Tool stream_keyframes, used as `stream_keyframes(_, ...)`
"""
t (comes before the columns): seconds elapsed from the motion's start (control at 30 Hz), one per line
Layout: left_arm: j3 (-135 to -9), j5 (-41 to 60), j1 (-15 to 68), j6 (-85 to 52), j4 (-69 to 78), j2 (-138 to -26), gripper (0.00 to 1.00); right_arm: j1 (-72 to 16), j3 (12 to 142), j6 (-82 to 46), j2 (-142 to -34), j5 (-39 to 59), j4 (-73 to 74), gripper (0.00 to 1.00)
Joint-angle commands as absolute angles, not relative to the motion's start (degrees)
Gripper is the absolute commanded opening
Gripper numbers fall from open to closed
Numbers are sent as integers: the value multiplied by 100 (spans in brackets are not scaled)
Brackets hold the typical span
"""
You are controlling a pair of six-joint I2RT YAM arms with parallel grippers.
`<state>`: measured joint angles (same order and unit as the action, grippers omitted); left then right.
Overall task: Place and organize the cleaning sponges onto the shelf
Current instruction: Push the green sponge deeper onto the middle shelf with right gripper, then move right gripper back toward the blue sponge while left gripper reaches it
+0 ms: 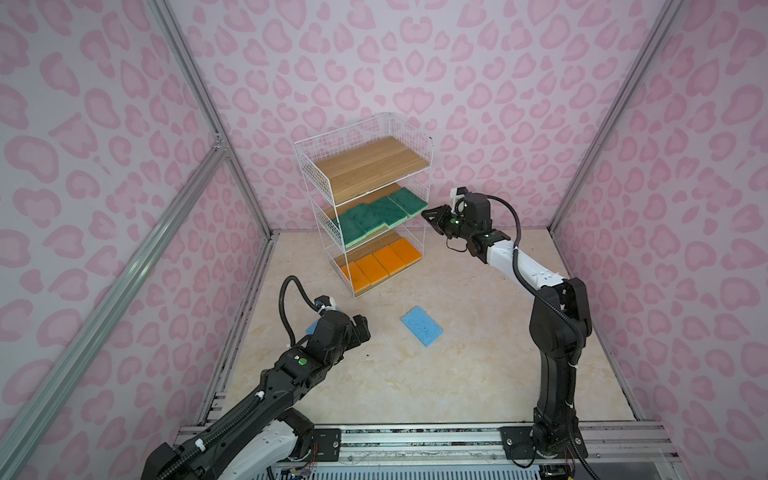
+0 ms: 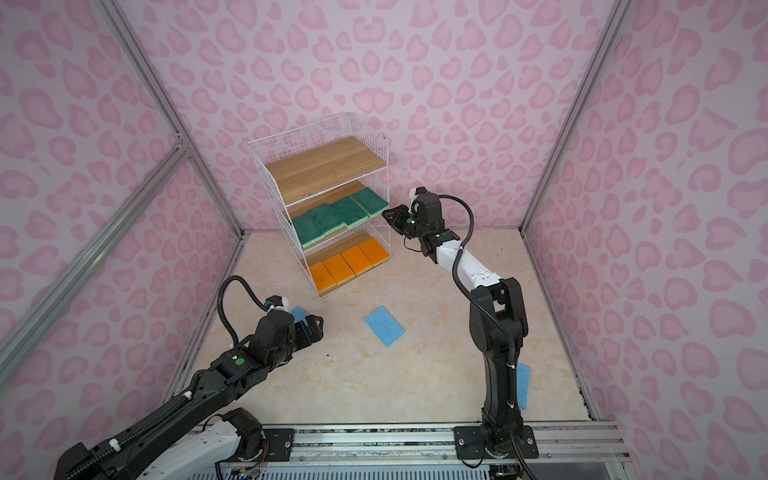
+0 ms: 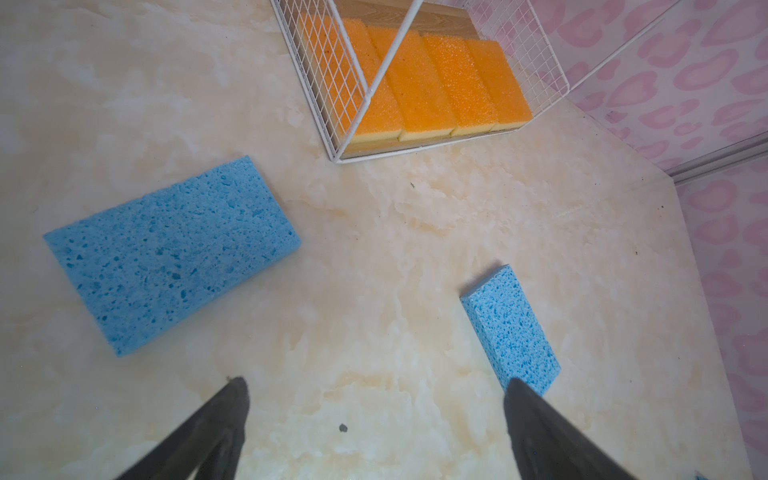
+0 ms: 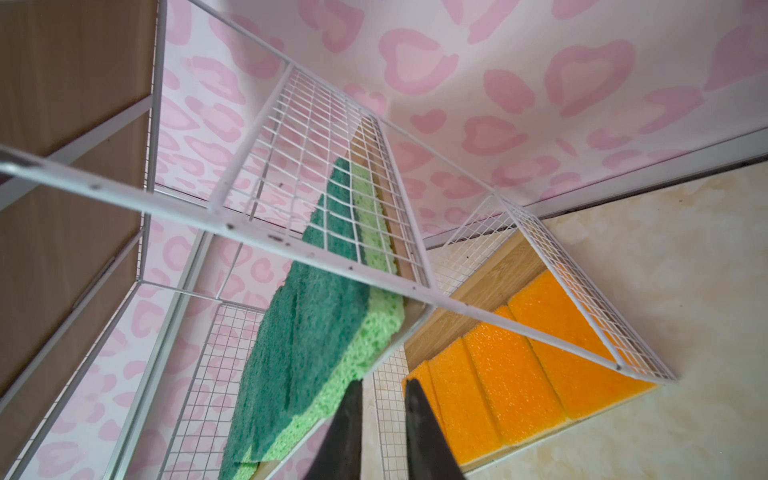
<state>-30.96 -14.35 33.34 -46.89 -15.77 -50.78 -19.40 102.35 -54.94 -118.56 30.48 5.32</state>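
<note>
The shelf [image 1: 370,164] sits at the back of the counter [image 1: 415,382], turned at a bit of an angle. The middle tier has 4 green sponges [image 1: 380,216] in a row, dark side up, each overlapping the next a little. The bottom tier has 4 orange sponges [image 1: 380,262] side by side, pretty tidy.

3 blue ones are off the shelf. The middle blue sponge [image 1: 422,326] lies flat on the counter out in front of the shelf. The left blue sponge [image 2: 297,313] is mostly hidden under the left arm in both top views. The right blue sponge [image 2: 523,386] peeks out from behind the right arm, near the front, in a top view.

The left tool [image 3: 376,381] is spread wide with nothing in it, hanging over bare counter between the left and middle blue sponges. 1 of its fingers [image 3: 536,419] overlaps the middle one's corner in the left wrist view, can't tell if it touches.

The right tool [image 4: 382,384] is up at the right front corner of the middle tier. It's pinched almost together with just a thin slit and nothing in it. Its tips are right beside the end green sponge's pale edge, and I can't tell if there's contact.
</note>
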Motion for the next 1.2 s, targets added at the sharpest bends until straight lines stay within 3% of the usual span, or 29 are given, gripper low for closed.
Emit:
stream_keyframes(0.0,-3079,-1459,3330,-4728,-1579,-5046,97,-1951,10353,-5587,-12005,3159,783,17)
stream_keyframes(0.53,-3007,-1437,3324,-4643,-1578,-4948,97,-2004,10722,-5651,-12208,3243,632,16)
stream_keyframes(0.8,-3151,-658,3390,-4088,-1334,-5530,98,-1910,9550,-5525,-11218,3261,926,45)
stream_keyframes(1.17,-3478,-298,4052,-3768,-562,-7392,84,-990,6133,-4737,-8913,3860,795,60)
